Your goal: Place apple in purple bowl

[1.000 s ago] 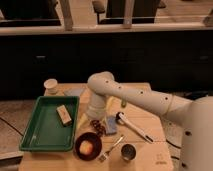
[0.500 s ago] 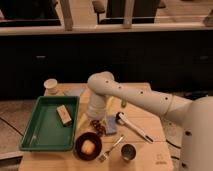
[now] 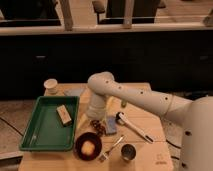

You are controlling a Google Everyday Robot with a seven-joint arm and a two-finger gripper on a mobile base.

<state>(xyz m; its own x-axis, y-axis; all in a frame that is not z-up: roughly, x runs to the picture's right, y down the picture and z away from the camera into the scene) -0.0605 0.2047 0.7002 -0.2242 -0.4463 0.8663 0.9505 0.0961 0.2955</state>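
Apple point(image 3: 88, 147) sits inside the purple bowl point(image 3: 79, 143) at the front of the tabletop point(image 3: 150, 155), so I judge the placing as good as done. The gripper point(image 3: 97, 120) hangs just behind the bowl, right by the dark lumpy cluster point(image 3: 97, 126). Its jaws are open.

Doing this step well:
- I'd confirm the apple is free and settled in the bowl's middle before I pull away.
- I'd lift straight up, with no sideways sweep. The cluster and the blue pad point(image 3: 110, 125) are close enough to get knocked.
- I'd keep clear of the bowl rim so it doesn't tip or slide.

Counts:
- apple: one
- purple bowl: one
- green tray point(image 3: 34, 131): one, holding one tan block point(image 3: 63, 115)
- pale cup point(image 3: 50, 86): one, at the back left
- metal cup point(image 3: 128, 152): one, at the front right of the bowl
- fork point(image 3: 113, 148): one, between bowl and metal cup
- white tool point(image 3: 133, 126): one
- dark cluster: one
- blue pad: one
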